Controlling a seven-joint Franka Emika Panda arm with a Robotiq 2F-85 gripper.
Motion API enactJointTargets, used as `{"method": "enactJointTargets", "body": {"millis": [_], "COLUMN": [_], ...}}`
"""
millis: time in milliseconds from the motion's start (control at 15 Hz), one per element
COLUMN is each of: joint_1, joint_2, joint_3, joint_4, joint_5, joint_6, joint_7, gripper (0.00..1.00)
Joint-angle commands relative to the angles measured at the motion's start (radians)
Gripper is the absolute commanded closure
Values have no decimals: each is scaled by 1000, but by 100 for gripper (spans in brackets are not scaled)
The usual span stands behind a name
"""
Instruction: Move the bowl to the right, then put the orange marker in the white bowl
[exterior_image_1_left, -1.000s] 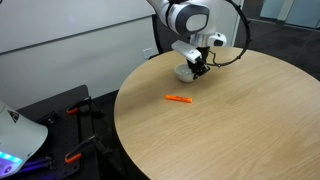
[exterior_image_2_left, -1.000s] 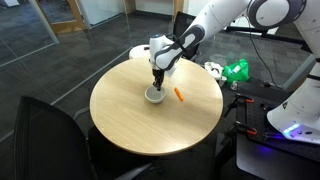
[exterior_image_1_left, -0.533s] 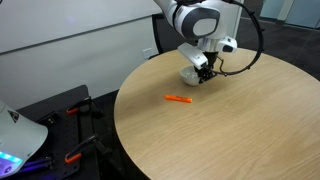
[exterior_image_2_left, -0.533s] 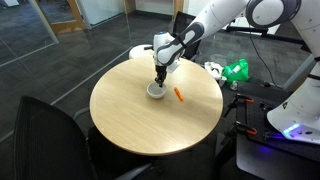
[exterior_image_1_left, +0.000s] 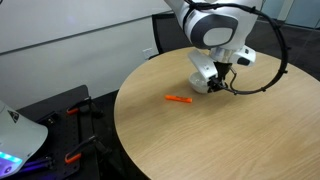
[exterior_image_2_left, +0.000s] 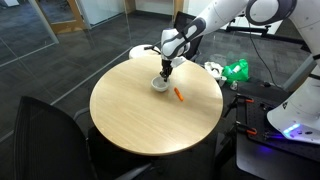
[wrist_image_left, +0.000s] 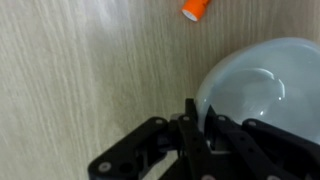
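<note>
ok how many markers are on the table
1. The orange marker lies flat on the round table, close to the white bowl but apart from it. The hand grips that bowl by its rim. The bowl looks empty, so none hides inside.

We saw the arm (exterior_image_1_left: 215, 25) reaching in from above in both exterior views, its white wrist (exterior_image_2_left: 172, 42) turned downward so that the gripper (exterior_image_1_left: 214, 84) pointed nearly straight down. In the wrist view we found its dark fingers (wrist_image_left: 188, 122) drawn close together, one on either side of the rim of the bowl (wrist_image_left: 265, 90), pinching that rim between them.
</note>
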Motion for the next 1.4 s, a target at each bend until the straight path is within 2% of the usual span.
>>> {"method": "enactJointTargets", "body": {"millis": [0,467,667,800,1000,1200,1267,1333], "joint_1": [-41,-114,-123,-122,-117,-108,-103,-97], "joint_2": [0,-3,-11,-20,-41,-73,-86,-104], "joint_3": [-6,-17,-24,-28,-28,-29,-30,-31], "joint_4": [13,10,6,-2,-20,-46,-57,-74], "joint_5": [52,108,114,115,114,111,110,110], "joint_6": [-23,-25,-23,-20,-11,-3,-3,2], "joint_7": [-19,-17,-10,-5,-5,-5,0,2], "gripper": [97,97,70,60,52,51,47,32]}}
